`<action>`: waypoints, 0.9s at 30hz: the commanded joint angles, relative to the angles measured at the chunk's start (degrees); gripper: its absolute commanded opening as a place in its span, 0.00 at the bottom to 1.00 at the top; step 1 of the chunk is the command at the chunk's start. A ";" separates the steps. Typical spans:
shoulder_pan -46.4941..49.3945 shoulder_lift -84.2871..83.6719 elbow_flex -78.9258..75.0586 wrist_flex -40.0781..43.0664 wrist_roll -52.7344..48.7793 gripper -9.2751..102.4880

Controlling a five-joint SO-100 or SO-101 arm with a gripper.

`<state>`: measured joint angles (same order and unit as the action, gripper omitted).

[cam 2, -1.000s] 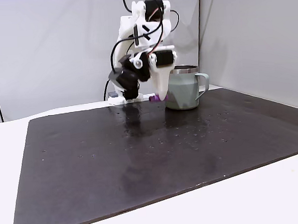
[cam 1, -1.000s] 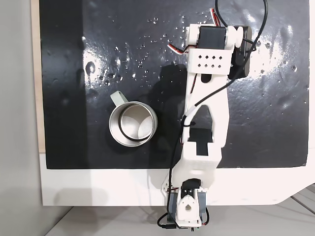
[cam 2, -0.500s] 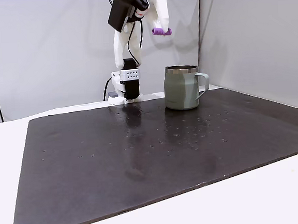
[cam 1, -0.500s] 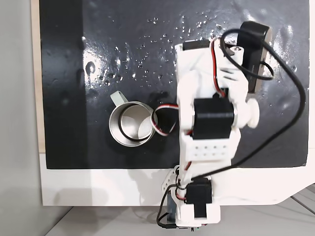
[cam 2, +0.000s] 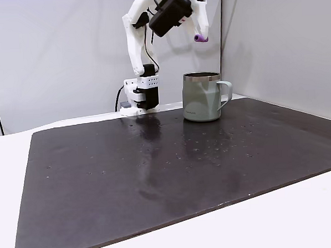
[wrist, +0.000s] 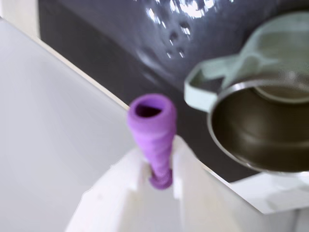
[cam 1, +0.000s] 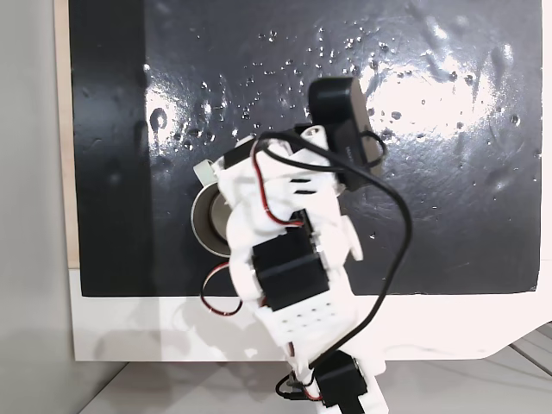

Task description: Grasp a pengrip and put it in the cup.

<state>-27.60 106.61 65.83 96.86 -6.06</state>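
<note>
The purple ribbed pengrip (wrist: 153, 130) sticks out from between my white fingers (wrist: 192, 180) in the wrist view, its open end facing the camera. My gripper (cam 2: 200, 35) is shut on it high in the air, well above the rim of the cup (cam 2: 202, 97). The cup is a pale green mug with a small handle, standing upright on the black mat. In the fixed view from above, my arm (cam 1: 285, 259) covers most of the cup (cam 1: 203, 226); only its left rim and handle show. The wrist view has the cup's shiny mouth (wrist: 263, 133) at the right, beside the pengrip.
A black mat (cam 2: 173, 168) covers a white table (cam 2: 259, 224). My arm's base (cam 2: 142, 97) stands at the mat's far edge, left of the cup. A grey wall panel (cam 2: 278, 40) rises behind the cup. Much bare mat lies in front of it.
My arm lifted the pengrip from the mat beside the cup, raised it high, then swung over toward the cup. The cup has not moved.
</note>
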 commanded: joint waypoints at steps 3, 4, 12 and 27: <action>-10.72 5.54 5.98 0.44 -0.88 0.08; -12.13 6.06 7.12 0.44 -0.97 0.08; -18.54 11.25 16.44 0.62 -6.77 0.08; -12.92 12.13 21.71 0.44 -11.16 0.19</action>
<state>-40.87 118.21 88.15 97.21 -16.79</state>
